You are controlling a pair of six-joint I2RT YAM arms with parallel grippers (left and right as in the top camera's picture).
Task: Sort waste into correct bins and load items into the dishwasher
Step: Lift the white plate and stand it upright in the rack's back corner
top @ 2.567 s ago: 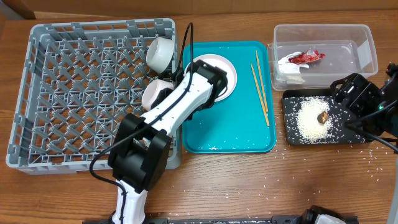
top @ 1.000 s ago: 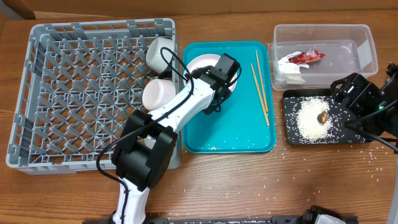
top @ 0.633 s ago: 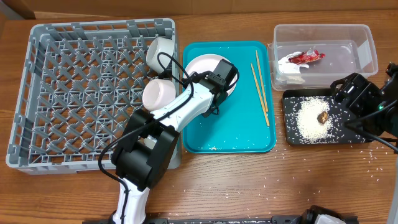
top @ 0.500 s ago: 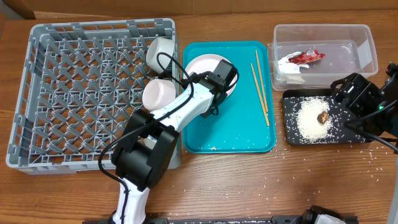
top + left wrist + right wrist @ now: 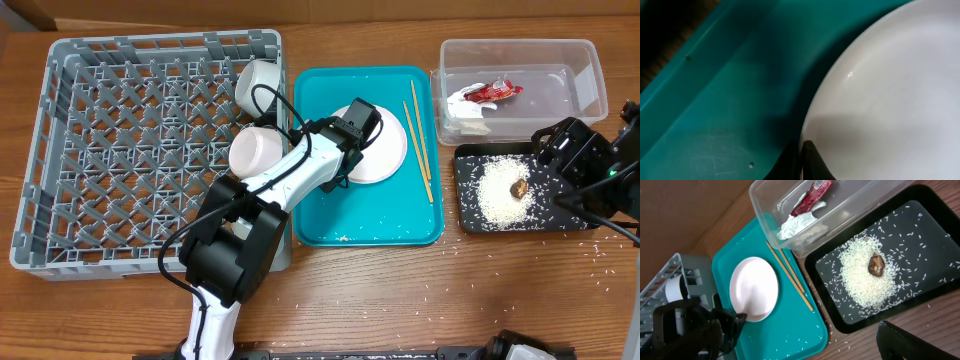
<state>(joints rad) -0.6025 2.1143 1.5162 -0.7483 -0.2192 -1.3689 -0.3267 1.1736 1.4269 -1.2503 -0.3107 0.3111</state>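
Grey dish rack (image 5: 60,150), two white bowls (image 5: 257,150) against its right wall. Left gripper (image 5: 738,318) at the left rim of the round white plate (image 5: 385,155) on the teal tray (image 5: 380,220), jaws closed on it; the plate's right rim is near the chopsticks (image 5: 419,140), with bare tray nearer the front edge. Right gripper (image 5: 553,145) over the black tray (image 5: 470,222), right edge, jaws open.

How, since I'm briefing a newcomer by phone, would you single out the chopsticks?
Find the flat teal tray beside the grey rack. Along its right edge, just right of the round white plate, lie the chopsticks: two thin wooden sticks, the only long slender things there.
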